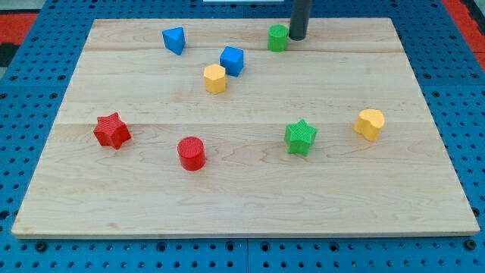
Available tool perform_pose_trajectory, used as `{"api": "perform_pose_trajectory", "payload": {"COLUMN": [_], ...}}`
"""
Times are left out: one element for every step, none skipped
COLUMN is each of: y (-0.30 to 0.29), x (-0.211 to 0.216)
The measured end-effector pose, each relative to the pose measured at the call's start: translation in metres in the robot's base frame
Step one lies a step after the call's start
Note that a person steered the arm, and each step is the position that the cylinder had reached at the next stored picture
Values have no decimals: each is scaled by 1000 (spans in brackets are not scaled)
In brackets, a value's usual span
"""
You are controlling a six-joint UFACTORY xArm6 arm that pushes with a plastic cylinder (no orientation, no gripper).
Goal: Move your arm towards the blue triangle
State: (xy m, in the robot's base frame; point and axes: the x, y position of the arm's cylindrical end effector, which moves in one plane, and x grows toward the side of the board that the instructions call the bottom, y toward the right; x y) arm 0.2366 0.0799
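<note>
The blue triangle (174, 39) lies near the view's top, left of centre on the wooden board (242, 189). Our tip (297, 38) is well apart from it, off toward the view's right at about the same height in the view. The tip stands just beside the green cylinder (278, 37), at that block's right edge, so close that we cannot tell whether they touch.

We carry no claw: our arm ends in a plain dark rod, with nothing to open, close or hold. The rod comes down nearly upright from the view's top edge, and only its lower stretch shows.

Between the tip and the triangle, a little lower in the view, sit the blue cube (232, 60) and the yellow hexagon (215, 78), close together, the hexagon below and left of the cube.

Further down the board, the red star (112, 130) lies at the view's left, the red cylinder (192, 152) to its right. The green star (301, 136) and the other yellow block (370, 123) sit on the right half, well apart from the triangle.
</note>
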Motion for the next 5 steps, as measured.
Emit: {"api": "perform_pose_trajectory", "payload": {"y": [-29, -23, -39, -91, -119], "x": [20, 5, -21, -25, -25]}}
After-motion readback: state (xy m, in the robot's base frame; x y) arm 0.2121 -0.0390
